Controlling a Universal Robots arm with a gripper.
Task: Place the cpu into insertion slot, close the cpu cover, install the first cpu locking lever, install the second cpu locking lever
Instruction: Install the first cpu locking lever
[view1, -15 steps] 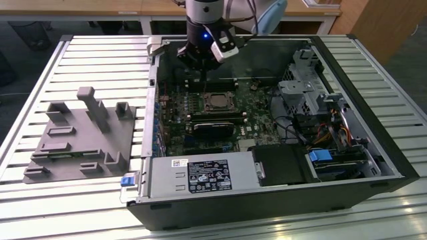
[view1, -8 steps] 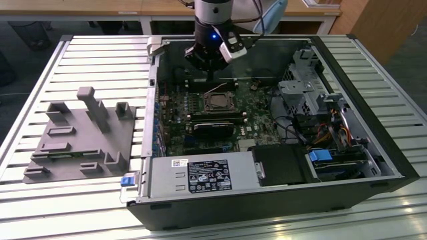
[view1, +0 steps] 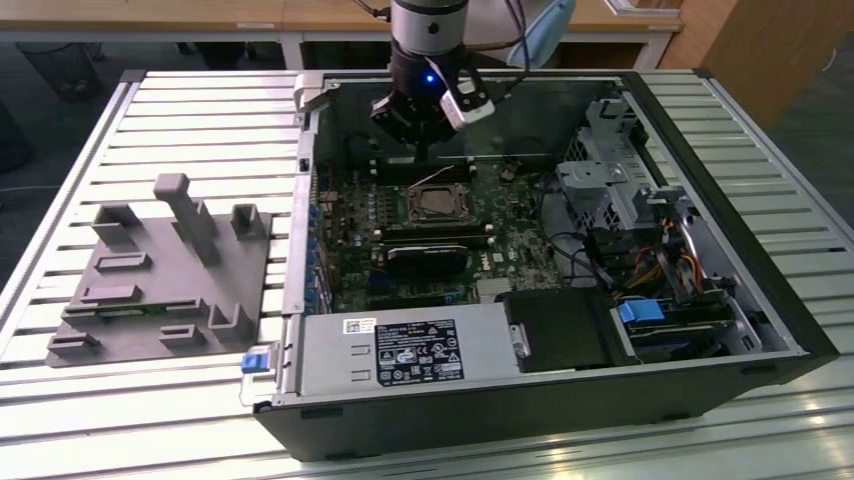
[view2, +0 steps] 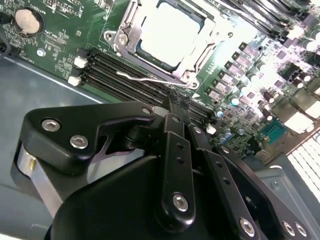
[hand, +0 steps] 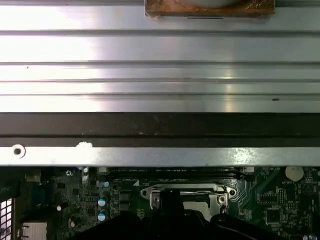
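Arm (view1: 430, 25) above blue light (view1: 429, 82): silver-grey cylinder. Gripper (view1: 422, 158) below blue light: matte black, jointed links, silver screw heads (view2: 180, 201). White block (view1: 470, 103) beside blue light.

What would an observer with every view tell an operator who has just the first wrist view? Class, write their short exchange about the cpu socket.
Operator: The gripper hides most of the insertion slot from me. Is the cpu in it?
Observer: Yes. In the second wrist view the cpu lies flat in the slot, its silver top showing through the cut-out of the lowered cpu cover.
Operator: Can you see a locking lever?
Observer: A thin wire lever stands up from the socket's corner, over the black memory slots. It is not latched.
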